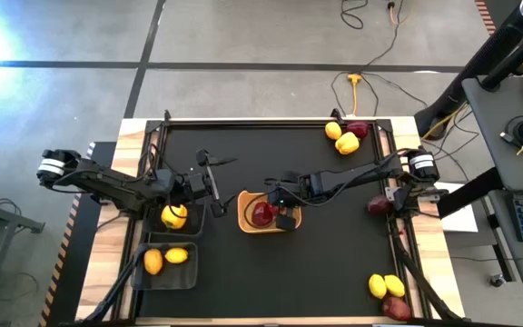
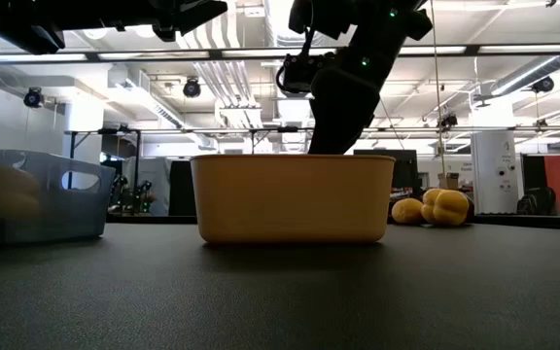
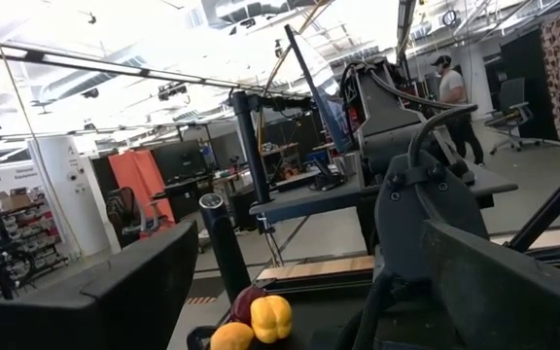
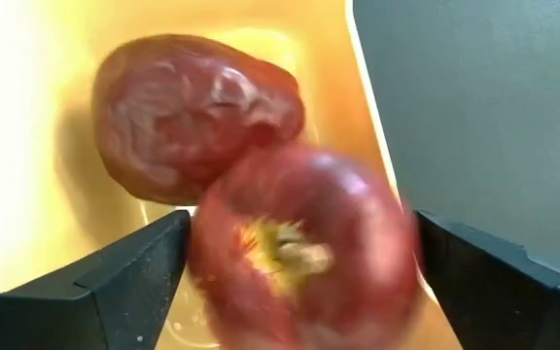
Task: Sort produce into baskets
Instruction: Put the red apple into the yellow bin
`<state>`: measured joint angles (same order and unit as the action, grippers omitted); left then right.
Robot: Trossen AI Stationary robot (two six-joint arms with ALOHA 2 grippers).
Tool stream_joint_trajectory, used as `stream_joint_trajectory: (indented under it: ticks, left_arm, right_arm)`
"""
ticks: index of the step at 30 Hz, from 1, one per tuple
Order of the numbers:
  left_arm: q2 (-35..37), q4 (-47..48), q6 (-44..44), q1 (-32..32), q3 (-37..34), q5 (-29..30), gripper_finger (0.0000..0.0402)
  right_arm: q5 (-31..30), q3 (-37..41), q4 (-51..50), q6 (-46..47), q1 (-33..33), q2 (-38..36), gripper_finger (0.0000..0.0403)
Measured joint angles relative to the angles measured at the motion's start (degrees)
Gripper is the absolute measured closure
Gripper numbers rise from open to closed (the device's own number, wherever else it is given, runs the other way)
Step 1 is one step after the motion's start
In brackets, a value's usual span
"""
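We see the right gripper point(image 4: 299, 277) over the shallow yellow-tan plastic tray point(image 1: 245, 218), fingers spread wide beside a round dark red apple point(image 4: 304, 258). The apple looks hard, smooth and slippery, so we would pinch its fat middle. Only the right wrist view shows a second red fruit point(image 4: 188, 117) under it. The left gripper point(image 1: 209, 177) hangs open by the dark bins point(image 1: 139, 272).
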<state>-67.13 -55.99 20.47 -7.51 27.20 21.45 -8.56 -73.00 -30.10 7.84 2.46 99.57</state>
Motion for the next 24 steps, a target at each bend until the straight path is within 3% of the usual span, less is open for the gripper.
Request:
stream_joint_trajectory:
  ticks: [10,18,24]
  left_arm:
    - [0.0,0.0,0.0,0.0,0.0,0.0,0.0029]
    - [0.0,0.0,0.1,0.0,0.0,0.0,0.0029]
    - [0.0,-0.1,0.6,0.0,0.0,0.0,0.0029]
  right_arm:
    - [-0.1,-2.9,-4.2,-2.5,0.0,-0.2,0.003]
    - [-3.7,-14.0,-22.2,0.3,1.1,-0.6,0.0028]
    - [-3.5,-19.0,-37.0,9.7,7.9,-0.7,0.0028]
